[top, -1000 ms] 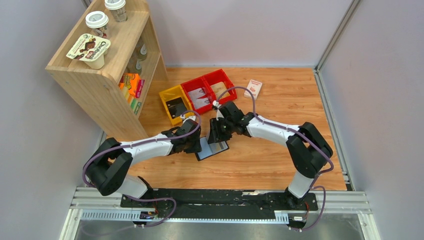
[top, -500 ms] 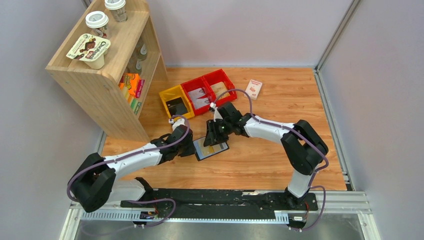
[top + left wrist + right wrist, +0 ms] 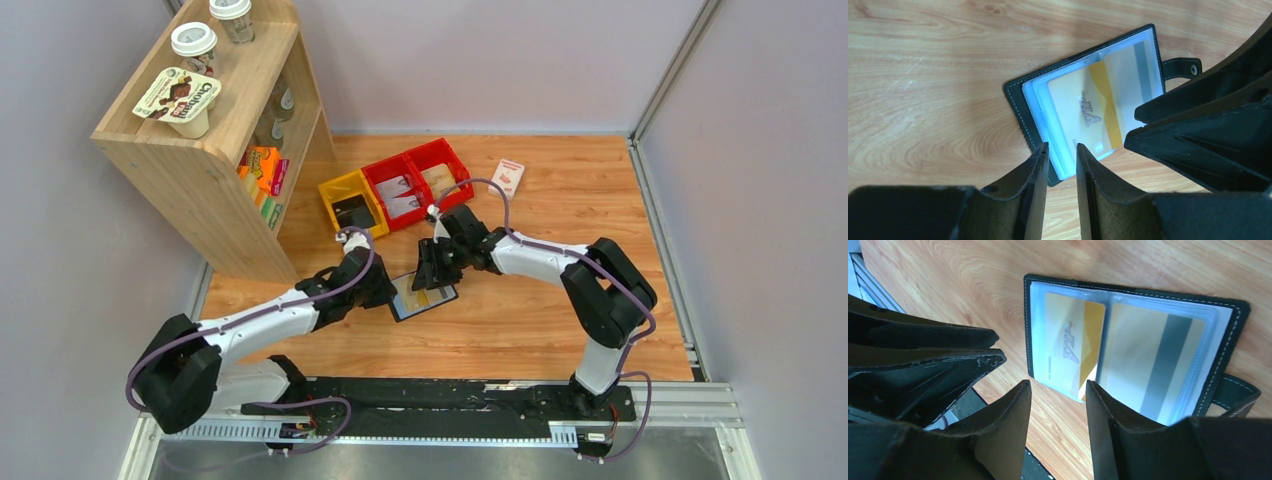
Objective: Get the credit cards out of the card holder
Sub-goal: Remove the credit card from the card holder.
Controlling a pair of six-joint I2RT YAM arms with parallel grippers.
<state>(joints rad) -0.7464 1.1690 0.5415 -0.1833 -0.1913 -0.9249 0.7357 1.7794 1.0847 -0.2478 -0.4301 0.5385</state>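
The black card holder (image 3: pixel 405 311) lies open on the wooden table between my two grippers. Its clear bluish sleeves hold a golden credit card marked VIP (image 3: pixel 1083 110) and a paler card with a grey stripe (image 3: pixel 1140 65). Its closing tab (image 3: pixel 1180 67) sticks out to one side. My left gripper (image 3: pixel 1061 150) is narrowly open and empty over the holder's near corner; it also shows in the top view (image 3: pixel 385 290). My right gripper (image 3: pixel 1058 387) is open and empty just off the holder's edge (image 3: pixel 1238 325). The VIP card (image 3: pixel 1070 345) pokes a corner out beside one of the fingers (image 3: pixel 1098 405).
A yellow bin (image 3: pixel 350 208) and two red bins (image 3: pixel 395 185) with packets stand behind the holder. A white-and-red small box (image 3: pixel 508 177) lies at the back right. A wooden shelf (image 3: pixel 215 150) with cups and snacks stands at the left.
The left arm's elbow has swung toward the near left, its gripper staying at the holder. The holder showed grey pages before; now the golden card shows. The right gripper opened wider.
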